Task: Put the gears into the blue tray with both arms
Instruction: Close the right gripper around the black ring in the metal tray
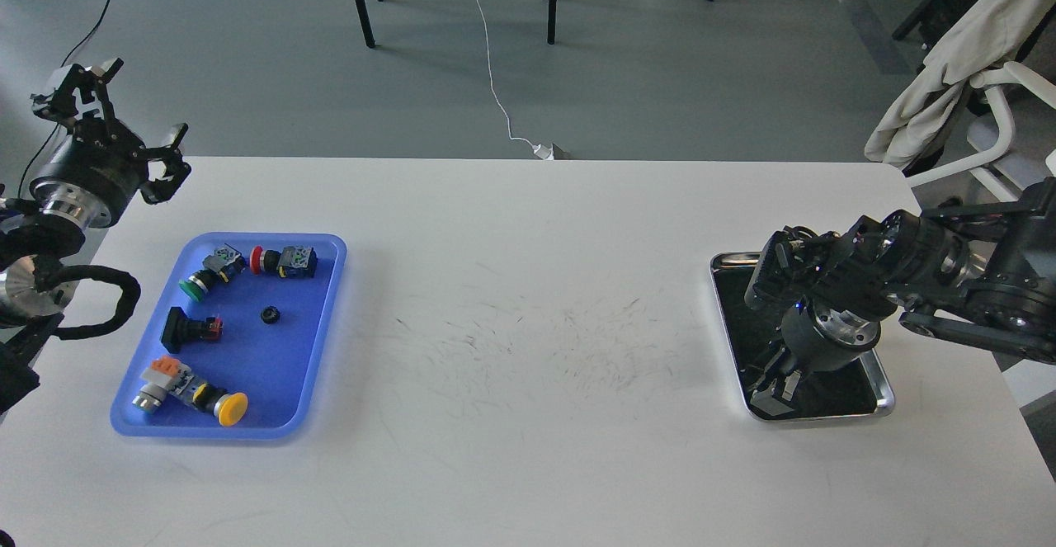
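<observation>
- My right pincer (774,382) hung low over the steel tray (884,389) at the right of the frame, pointing down into its dark inside; it showed dark against dark, so I could not tell how far its fingers stood apart or whether they had hold of anything.
- My left pincer (111,122) sat at the upper left of the frame, above the bench edge, with its two fingers spread wide and nothing between them.
- The blue tray (318,341) lay on the white bench (528,448) at the left of the frame, below and to the right of the left pincer and well apart from the steel tray.
- One gear (269,314) lay near the middle of the blue tray, apart from the other parts.
- Around it in the tray were push-button switches: a green-capped one (202,276) and a red-capped one (279,261) near the top, a black one (188,327) at the left, and a yellow-capped one (216,403) near the bottom.
</observation>
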